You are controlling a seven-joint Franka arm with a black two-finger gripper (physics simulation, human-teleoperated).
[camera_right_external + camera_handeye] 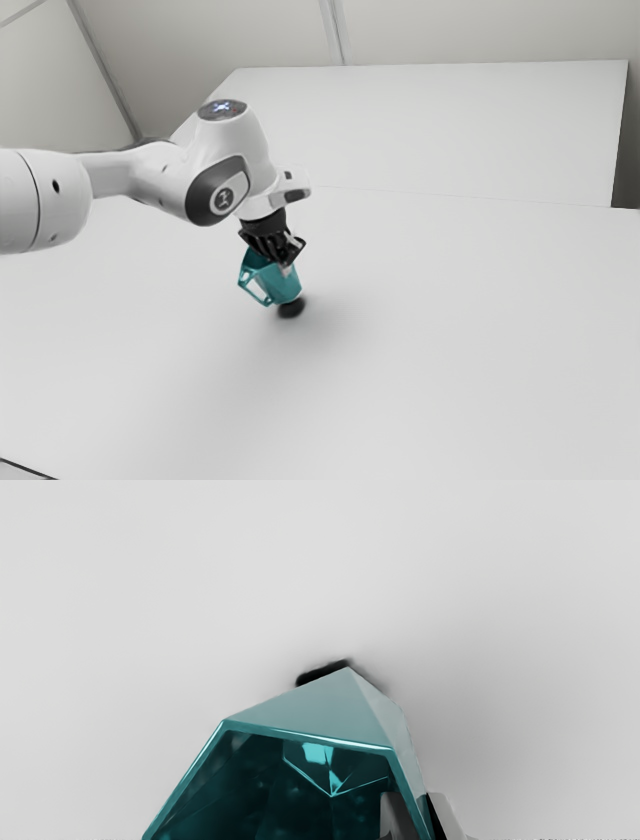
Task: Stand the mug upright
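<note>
Pictured in the exterior view against a pale worktop [450, 330] spread beneath and around the mug [283, 282], with a white arm [225, 180] reaching over from the exterior view's left of the mug to directly above. Caught at a tilt, with a teal mug neither flat on its side nor squarely upright, and with an open mouth turned toward the arm. Held fast by one wall in the claw [420, 810], closed to a narrow pinch with one of its fingers [395, 810] inside the mug and the other outside. Seen with a handle [253, 295] on the exterior view's left side of the mug, and with a small dark shadow [322, 672] at the base end. Impossible to tell light contact with the worktop from a slight lift. Likely to pivot or slip, given so small a grip on one smooth, slanted wall near the rim and so much weight to one side of it. Liable to topple back toward the mouth if let go before sitting flat on the base. At risk, too, of being wrenched round in the claw if pressed down hard on a base edge while leaning, or if snagged by the handle.
</note>
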